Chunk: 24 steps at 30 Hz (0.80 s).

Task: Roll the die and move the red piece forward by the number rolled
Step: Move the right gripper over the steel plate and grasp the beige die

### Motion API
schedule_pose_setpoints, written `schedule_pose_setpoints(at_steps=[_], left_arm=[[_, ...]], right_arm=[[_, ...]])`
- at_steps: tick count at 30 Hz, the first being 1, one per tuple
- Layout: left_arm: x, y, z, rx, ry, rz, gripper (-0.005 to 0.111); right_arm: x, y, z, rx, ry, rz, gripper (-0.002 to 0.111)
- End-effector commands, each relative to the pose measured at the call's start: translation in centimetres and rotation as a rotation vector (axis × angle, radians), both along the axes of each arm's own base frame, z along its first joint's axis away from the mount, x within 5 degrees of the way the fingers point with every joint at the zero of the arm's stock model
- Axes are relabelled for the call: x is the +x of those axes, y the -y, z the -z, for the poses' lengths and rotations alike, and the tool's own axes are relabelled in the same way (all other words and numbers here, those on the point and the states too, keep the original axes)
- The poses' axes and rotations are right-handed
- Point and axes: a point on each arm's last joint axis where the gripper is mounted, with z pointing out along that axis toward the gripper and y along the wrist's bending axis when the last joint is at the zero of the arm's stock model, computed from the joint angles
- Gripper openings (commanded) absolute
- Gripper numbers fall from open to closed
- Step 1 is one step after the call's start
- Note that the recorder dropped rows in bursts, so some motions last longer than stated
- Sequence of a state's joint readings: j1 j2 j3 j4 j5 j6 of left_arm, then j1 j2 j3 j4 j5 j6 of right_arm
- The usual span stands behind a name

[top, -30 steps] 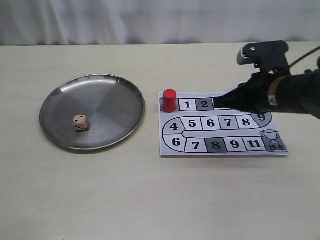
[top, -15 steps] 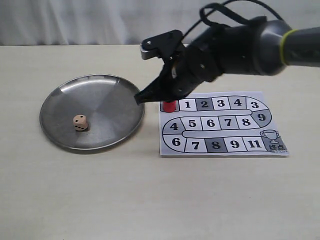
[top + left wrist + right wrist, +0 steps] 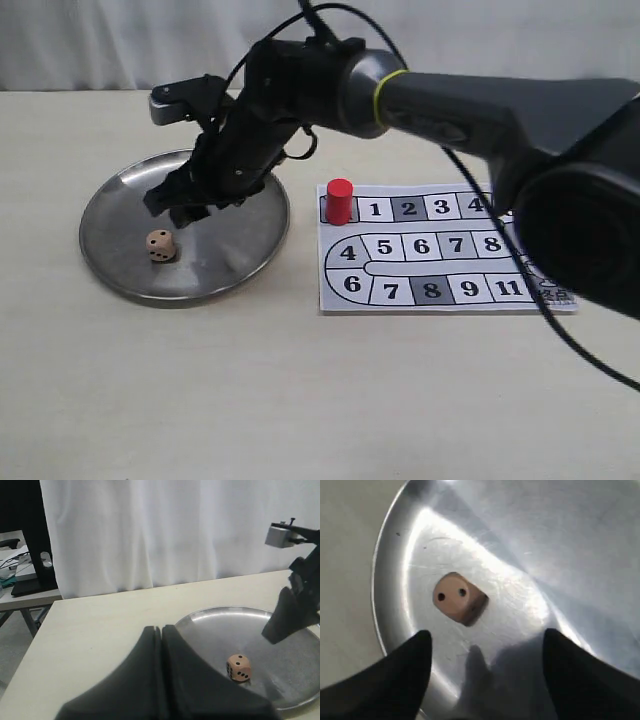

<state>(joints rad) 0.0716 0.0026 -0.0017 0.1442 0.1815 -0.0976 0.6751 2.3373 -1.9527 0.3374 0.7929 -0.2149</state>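
Our right gripper (image 3: 178,208) hovers over the round steel plate (image 3: 112,225) with its jaws spread wide, close above the small pale wooden die (image 3: 159,245) that rests near the plate's rim. Our left gripper (image 3: 161,630) is closed on nothing. To pick well, we should centre the die between the fingers, descend straight and close on two flat faces. Catching the corners may make it skid on the slick metal. The glossy red cylinder piece (image 3: 339,201) stands on the printed paper board's (image 3: 440,290) start square, well apart.
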Motion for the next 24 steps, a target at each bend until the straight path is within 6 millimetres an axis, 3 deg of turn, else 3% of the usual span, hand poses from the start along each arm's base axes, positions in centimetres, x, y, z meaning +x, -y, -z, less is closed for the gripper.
schedule_pose_setpoints(at_steps=[1,6,13,15,18,20,24], left_arm=[[0.0,0.0,0.0,-0.001,0.008,-0.002,0.0],[0.0,0.0,0.0,-0.001,0.008,-0.002,0.0],[0.0,0.0,0.0,-0.001,0.008,-0.002,0.0],[0.0,0.0,0.0,-0.001,0.008,-0.002,0.0],[0.0,0.0,0.0,-0.001,0.008,-0.002,0.0],[0.0,0.0,0.0,-0.001,0.008,-0.002,0.0],[0.0,0.0,0.0,-0.001,0.008,-0.002,0.0]], right_arm=[[-1.1,-2.8,1.4,-0.021,0.052,-0.16,0.073],[-0.8,-4.2,2.9,-0.012,0.093,-0.191,0.076],[0.1,-4.3,4.4,-0.027,0.178,-0.194,0.076],[0.1,-4.4,4.9,-0.032,0.18,-0.21,0.062],[0.1,-4.4,5.1,-0.035,0.185,-0.218,0.027],[0.1,-4.2,4.0,-0.038,0.191,-0.219,0.004],[0.6,-1.5,-2.3,-0.063,0.207,-0.202,0.005]])
